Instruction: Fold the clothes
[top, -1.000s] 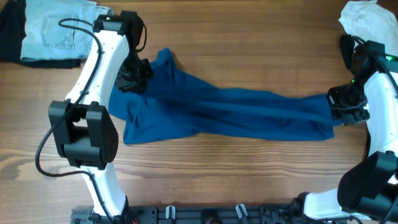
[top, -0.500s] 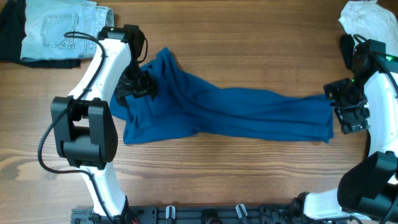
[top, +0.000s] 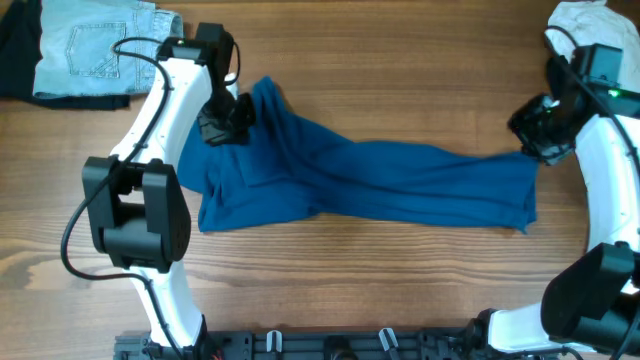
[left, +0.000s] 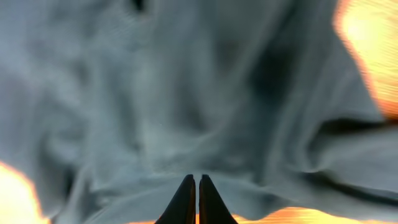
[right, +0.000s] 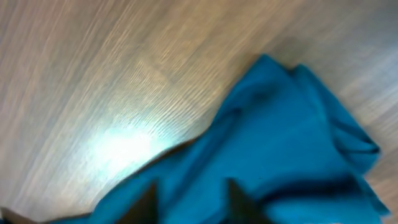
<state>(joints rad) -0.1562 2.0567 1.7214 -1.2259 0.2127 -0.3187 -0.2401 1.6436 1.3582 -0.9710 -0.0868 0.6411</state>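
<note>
The clothes (top: 380, 180), a deep-blue top, lie stretched left to right across the wooden table (top: 400, 70), bunched at the left end. My left gripper (top: 228, 118) sits over the top's upper left part. In the left wrist view its tips (left: 197, 182) are shut together, with rumpled cloth (left: 186, 93) just beyond and nothing seen between them. My right gripper (top: 527, 135) hangs above the wood just behind the top's right end. In the right wrist view its fingers (right: 193, 198) stand apart against the blue cloth (right: 292, 124), blurred.
A pale denim piece (top: 90, 45) lies at the back left on a dark garment (top: 15, 50). A white garment (top: 590, 25) is bunched at the back right corner, beside the right arm. A black rail (top: 330, 345) runs along the front edge.
Both grippers opened and let go of the top. The left one has shut again, empty, slightly farther back. The right one has moved back off the right end, which now lies flat.
</note>
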